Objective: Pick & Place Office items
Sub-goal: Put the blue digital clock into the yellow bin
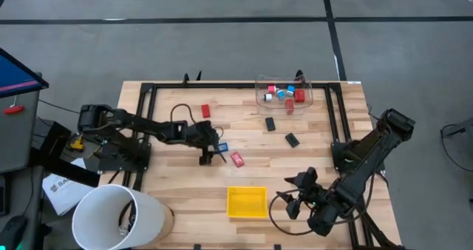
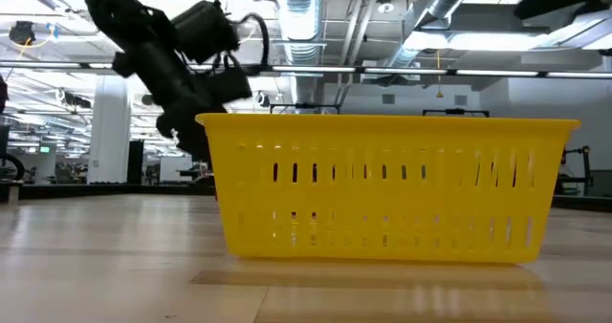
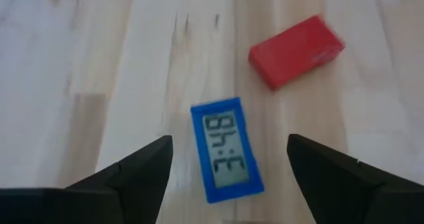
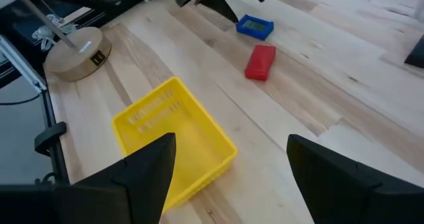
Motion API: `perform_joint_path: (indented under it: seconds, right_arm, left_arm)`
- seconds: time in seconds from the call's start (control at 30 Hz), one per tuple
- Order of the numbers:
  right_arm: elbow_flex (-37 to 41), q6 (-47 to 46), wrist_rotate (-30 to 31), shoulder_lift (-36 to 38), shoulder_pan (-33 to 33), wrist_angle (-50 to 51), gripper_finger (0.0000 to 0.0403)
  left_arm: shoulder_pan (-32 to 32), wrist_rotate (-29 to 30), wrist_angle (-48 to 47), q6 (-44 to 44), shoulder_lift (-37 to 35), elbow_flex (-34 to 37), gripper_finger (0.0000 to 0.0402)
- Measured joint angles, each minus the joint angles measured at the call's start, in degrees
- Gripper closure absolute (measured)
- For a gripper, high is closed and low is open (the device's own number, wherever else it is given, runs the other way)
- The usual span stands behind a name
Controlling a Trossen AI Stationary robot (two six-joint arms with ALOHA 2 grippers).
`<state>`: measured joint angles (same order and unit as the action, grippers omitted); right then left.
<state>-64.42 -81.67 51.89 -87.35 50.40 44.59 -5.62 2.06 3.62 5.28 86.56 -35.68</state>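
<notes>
A blue digital clock (image 3: 225,148) lies flat on the wooden table, and a red block (image 3: 296,50) lies just beyond it. My left gripper (image 1: 211,154) hovers open at mid-table, its fingers standing either side of the clock (image 1: 222,147) without touching it. Another red piece (image 1: 205,111) and two black pieces (image 1: 270,123) (image 1: 293,140) lie farther back. My right gripper (image 1: 299,194) stands open near the front right, beside the yellow tray (image 1: 246,202), holding nothing. In the right wrist view the tray (image 4: 175,141) shows no items inside.
A clear plastic box (image 1: 284,93) at the back edge holds several small red, blue and white pieces. A large white cylinder (image 1: 118,217) stands at the front left corner. A black frame (image 1: 144,102) runs along the table's edges. The tray (image 2: 382,189) fills the low view.
</notes>
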Motion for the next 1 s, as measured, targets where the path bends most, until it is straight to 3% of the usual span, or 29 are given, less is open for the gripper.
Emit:
perform_joint_path:
  seconds: [0.43,0.7,0.87,1.0]
  right_arm:
    - [0.01,-1.36,2.39,-0.02,3.07,0.01,0.0122]
    - [0.02,-1.52,3.92,-0.02,3.97,-0.03,0.0122]
    - [0.02,-1.84,3.92,-0.02,4.03,0.10,0.0122]
    - [0.01,-1.97,3.96,-0.04,4.03,0.43,0.0122]
  left_arm:
    - [-0.34,1.09,6.34,-7.04,9.69,-0.11,0.0152]
    - [0.77,4.04,6.93,-10.31,10.24,-0.15,0.0260]
    - [0.83,3.54,9.64,-8.63,10.15,0.08,0.0260]
    - [1.69,-0.66,14.02,-7.08,7.50,0.09,0.0260]
